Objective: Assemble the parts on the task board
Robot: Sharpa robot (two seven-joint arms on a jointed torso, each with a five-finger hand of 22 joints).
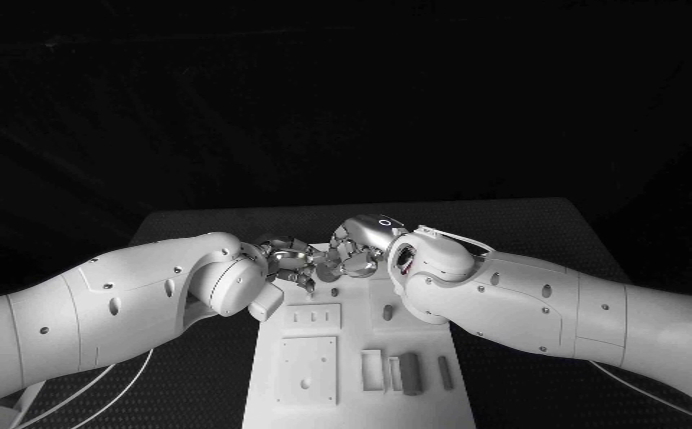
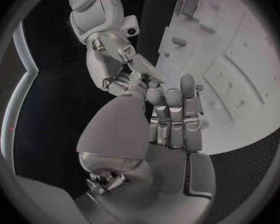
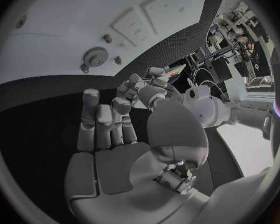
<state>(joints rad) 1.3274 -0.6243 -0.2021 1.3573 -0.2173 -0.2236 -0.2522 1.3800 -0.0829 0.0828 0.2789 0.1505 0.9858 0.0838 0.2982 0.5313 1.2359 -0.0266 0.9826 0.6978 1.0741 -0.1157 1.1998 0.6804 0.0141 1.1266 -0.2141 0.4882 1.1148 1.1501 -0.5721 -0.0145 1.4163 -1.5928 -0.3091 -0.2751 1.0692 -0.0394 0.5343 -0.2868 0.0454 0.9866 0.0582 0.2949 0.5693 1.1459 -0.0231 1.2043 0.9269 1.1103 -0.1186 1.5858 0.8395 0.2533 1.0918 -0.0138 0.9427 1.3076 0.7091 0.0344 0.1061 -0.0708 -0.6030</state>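
Parts near edge: small grey parts [image 1: 408, 373] are lying in a row on the nearest stretch of the task board [image 1: 433, 399], just beside a square plate [image 1: 307, 369] with a hole in it.
Mid board: a smaller slotted plate [image 1: 313, 317] is sitting one step farther along, and one short peg [image 1: 387, 313] is standing upright near it.
Left hand: the left hand [image 1: 284, 261] is hovering over the board's far end, its fingers [image 2: 175, 115] lying straight and close together, with nothing visible in them.
Right hand: the right hand [image 1: 351, 252] is meeting it fingertip to fingertip, its fingers [image 3: 105, 125] loosely extended and the palm bare in its wrist view; whether a part is pinched between the two hands, I cannot tell.
Gear: in the right wrist view a toothed gear [image 3: 94, 57] is lying flat on the board with small pegs beside it.
Handling: these pieces are looking rigid, light and smooth, so probably slippery; I would judge a fingertip pinch across the flat sides of a bar, or round a peg's shaft, to be the safest hold.
Hidden: both forearms are covering the board's far end in the head view, and the point where the fingertips meet is too tangled to read.
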